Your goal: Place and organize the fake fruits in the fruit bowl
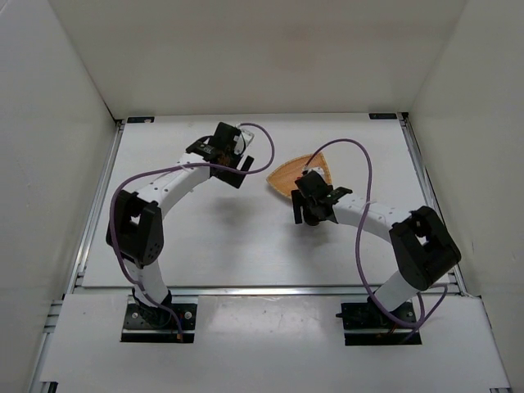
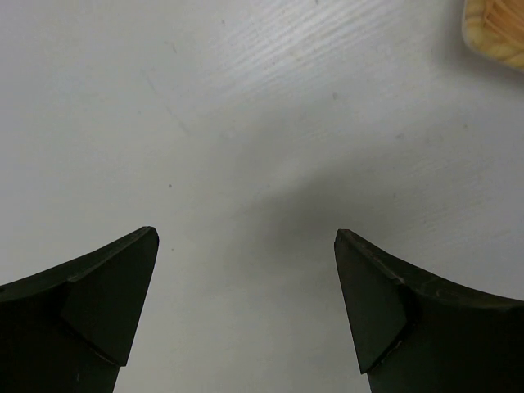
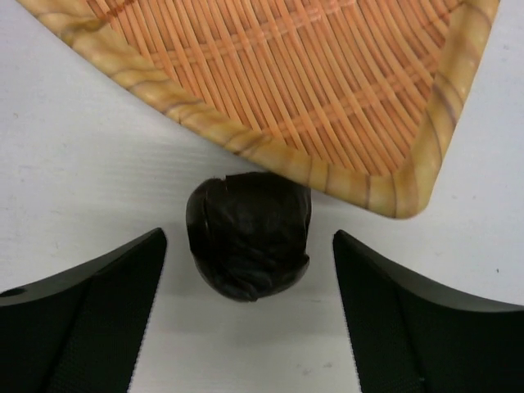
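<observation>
The fruit bowl (image 1: 288, 174) is a tan-orange woven bowl on the white table, and my right arm covers part of it. In the right wrist view its rim (image 3: 270, 151) runs across the top. The dark brown-black fruit (image 3: 248, 236) lies on the table outside the bowl, touching the rim near a corner. My right gripper (image 3: 248, 241) is open, with one finger on each side of the fruit, apart from it. My left gripper (image 2: 246, 237) is open and empty over bare table, left of the bowl. The red cherry-like fruit is not in view.
White walls enclose the table on three sides. A corner of the bowl (image 2: 498, 33) shows at the top right of the left wrist view. Purple cables loop over both arms. The left gripper (image 1: 233, 170) and right gripper (image 1: 311, 213) hang well apart, the left one left of the bowl and the right one at its front edge.
</observation>
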